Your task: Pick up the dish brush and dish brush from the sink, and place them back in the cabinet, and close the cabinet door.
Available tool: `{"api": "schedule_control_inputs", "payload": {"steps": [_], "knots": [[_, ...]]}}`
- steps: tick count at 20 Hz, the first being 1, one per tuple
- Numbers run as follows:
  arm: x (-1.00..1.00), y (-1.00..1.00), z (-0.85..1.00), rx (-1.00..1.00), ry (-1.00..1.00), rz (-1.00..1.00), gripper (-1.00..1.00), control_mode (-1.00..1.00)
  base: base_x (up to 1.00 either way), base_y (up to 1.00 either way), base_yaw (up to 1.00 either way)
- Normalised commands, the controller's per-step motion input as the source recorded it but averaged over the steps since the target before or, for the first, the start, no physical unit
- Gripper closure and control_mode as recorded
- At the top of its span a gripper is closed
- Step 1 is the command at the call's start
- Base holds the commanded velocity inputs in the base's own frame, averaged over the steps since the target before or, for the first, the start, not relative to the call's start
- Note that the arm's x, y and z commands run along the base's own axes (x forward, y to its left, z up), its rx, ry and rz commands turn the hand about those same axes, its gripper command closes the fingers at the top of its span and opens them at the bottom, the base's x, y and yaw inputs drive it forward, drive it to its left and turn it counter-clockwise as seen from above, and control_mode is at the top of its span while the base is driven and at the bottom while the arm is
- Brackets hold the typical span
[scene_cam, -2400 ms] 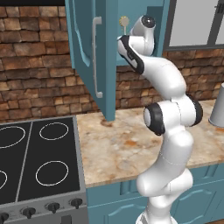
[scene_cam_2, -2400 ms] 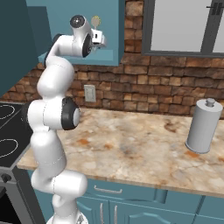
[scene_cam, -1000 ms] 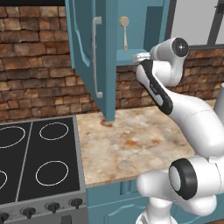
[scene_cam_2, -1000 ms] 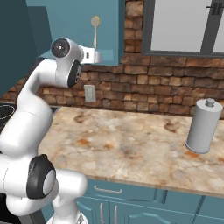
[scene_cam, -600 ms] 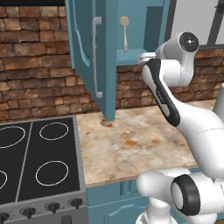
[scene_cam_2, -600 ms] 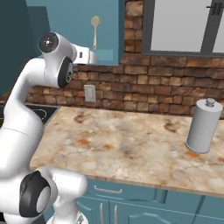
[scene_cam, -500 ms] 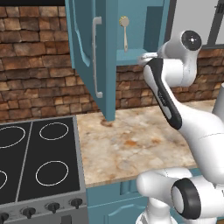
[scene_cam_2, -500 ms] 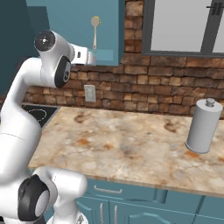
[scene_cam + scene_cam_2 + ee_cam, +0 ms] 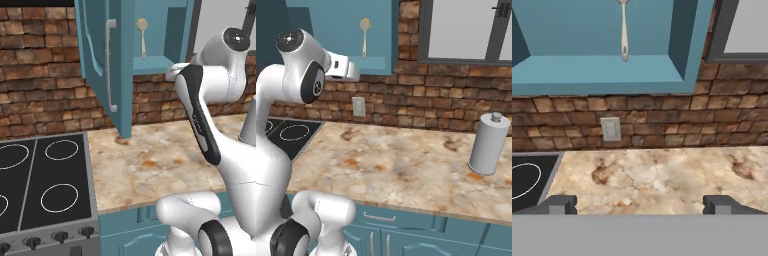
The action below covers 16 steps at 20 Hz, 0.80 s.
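Left base view: your cabinet door (image 9: 102,60) stood swung wide open, its silver bar handle (image 9: 111,65) facing the camera, and one dish brush (image 9: 142,35) stood upright against the back wall of the cabinet (image 9: 160,30), head up. The black stovetop (image 9: 40,185) lay to the left of the marble counter (image 9: 160,160); the arm's white links hid the hand from this side.

Right base view: here you saw the same dish brush (image 9: 364,36) in the cabinet (image 9: 336,25), and a grey canister (image 9: 487,144) standing on the counter (image 9: 406,165) far to the right, under the window (image 9: 466,30). A wall outlet (image 9: 359,106) sat on the brick below the cabinet.

Hand view: your gripper (image 9: 639,204) showed its two fingertips (image 9: 559,204) set far apart, with nothing between them. It faced the cabinet (image 9: 587,30) from a little way off. The brush handle (image 9: 624,30) rested its end on the cabinet floor. The outlet (image 9: 610,129) lay below.
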Motion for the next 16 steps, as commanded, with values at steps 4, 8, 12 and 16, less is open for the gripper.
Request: {"api": "schedule_control_inputs", "payload": {"steps": [4,8,12,16], "knots": [[-0.76,-0.03,0.00,0.00,0.05,0.00,-1.00,-1.00,0.00,0.00,0.00],[-0.62,0.00,0.00,0.00,0.06,0.00,-1.00,-1.00,0.00,0.00,0.00],[-0.50,0.00,0.00,0.00,0.07,0.00,-1.00,-1.00,0.00,0.00,0.00],[-0.49,0.00,0.00,0.00,0.05,0.00,-1.00,-1.00,0.00,0.00,0.00]]}}
